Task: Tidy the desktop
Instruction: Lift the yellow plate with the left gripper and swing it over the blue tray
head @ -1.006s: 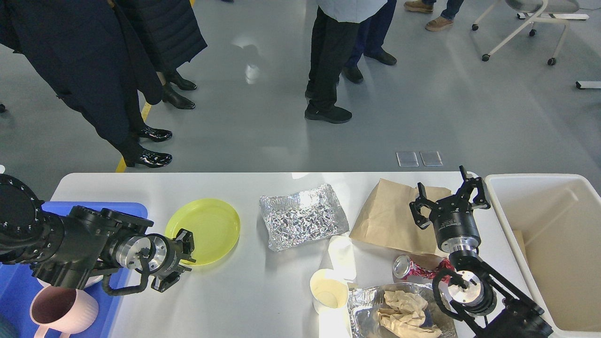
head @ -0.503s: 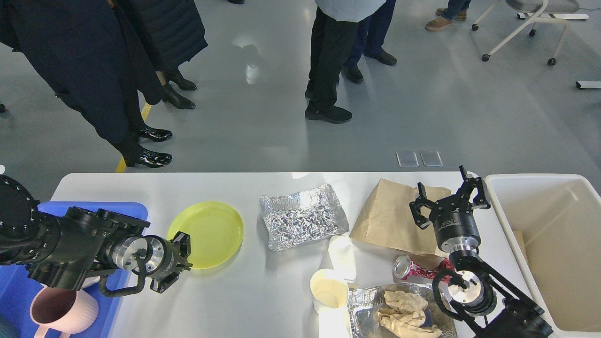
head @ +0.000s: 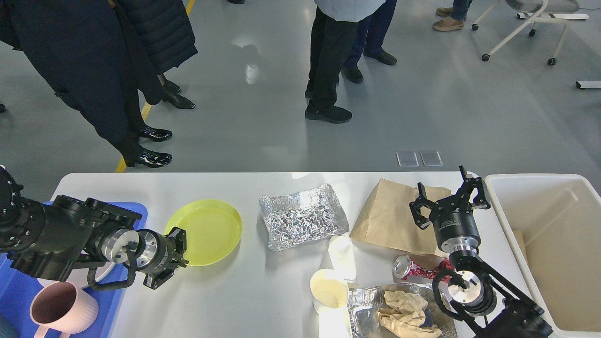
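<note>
Far left: blue tray (head: 14, 291) at the worktop's left end, pink ribbed mug (head: 63, 307) standing upright in it, near corner. My left gripper (head: 177, 256) sits just right of the tray, low over the white worktop (head: 225, 300), fingers (head: 181, 234) at the near-left rim of the yellow plate (head: 204, 231); dark and overlapping the rim, so I cannot tell if they clamp the plate or how far apart they are. Plate is left of centre. The worktop spans nearly the full width of the view, across the lower half.

Centre: crumpled foil sheet (head: 303, 216), flat, apart from the plate. Near it, toward me, a white cup (head: 342, 256) on its side and a cream cup (head: 328, 291) upright, close together.

Right: brown paper bag (head: 389, 218) lying flat. My right gripper (head: 448, 197) is above the bag's right edge, fingers (head: 420, 202) spread apart, holding nothing. Below it, a crushed red can (head: 415, 268) on its side, and a foil tray (head: 364, 305) holding crumpled brown paper (head: 406, 312). Far right: cream plastic bin (head: 504, 206) beside the worktop's right end.
</note>
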Motion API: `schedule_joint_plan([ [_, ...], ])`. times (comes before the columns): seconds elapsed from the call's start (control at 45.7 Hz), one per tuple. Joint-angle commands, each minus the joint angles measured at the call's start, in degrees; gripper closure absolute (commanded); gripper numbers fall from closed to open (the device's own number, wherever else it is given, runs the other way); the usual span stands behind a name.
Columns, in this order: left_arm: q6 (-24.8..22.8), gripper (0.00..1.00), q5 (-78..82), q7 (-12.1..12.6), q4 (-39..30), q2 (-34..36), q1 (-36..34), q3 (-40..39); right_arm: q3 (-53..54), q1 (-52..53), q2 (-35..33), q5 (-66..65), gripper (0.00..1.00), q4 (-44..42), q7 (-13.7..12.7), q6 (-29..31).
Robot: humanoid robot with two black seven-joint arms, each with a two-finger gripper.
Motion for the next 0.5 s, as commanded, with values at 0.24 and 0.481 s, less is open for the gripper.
schedule_joint_plan([
  [0.24,-5.2,1.00,0.5,0.0,-13.2,4.1,-17.0,7.9,0.0,0.0,0.0,-0.1,0.00,0.0,0.0,0.0],
  [0.481,-15.5,1.00,0.7,-0.5,-21.2,5.0,-34.7,17.6,0.0,0.0,0.0,0.0,0.00,0.0,0.0,0.0],
])
